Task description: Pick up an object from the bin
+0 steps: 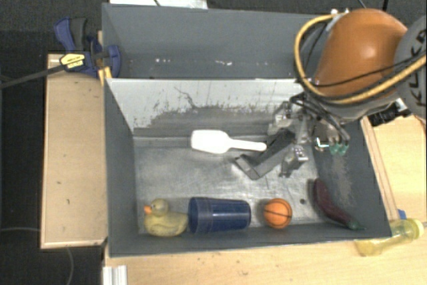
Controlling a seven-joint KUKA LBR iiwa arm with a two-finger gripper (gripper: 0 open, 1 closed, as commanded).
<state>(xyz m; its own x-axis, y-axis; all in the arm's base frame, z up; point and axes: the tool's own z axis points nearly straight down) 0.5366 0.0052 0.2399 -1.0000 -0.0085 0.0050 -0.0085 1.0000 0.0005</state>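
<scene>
Gripper (pixel 294 154) at bin's (pixel 175 178) 3 o'clock, touching dark grey bar (pixel 259 163); white scoop (pixel 212 141) at its 9 o'clock; jaw state cannot be told

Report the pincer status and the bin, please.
Pincer low in bin, right of centre, at dark grey bar. Grasp not confirmed. White scoop close beside bar.

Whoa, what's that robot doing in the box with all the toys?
A robot arm is reaching into the grey bin from the right to pick something up. Its pincer is low in the right half, at the end of a dark flat bar lying beside a white scoop. Nothing looks lifted yet. Along the front lie a yellow duck, a blue cup on its side, an orange ball and a purple eggplant.
</scene>
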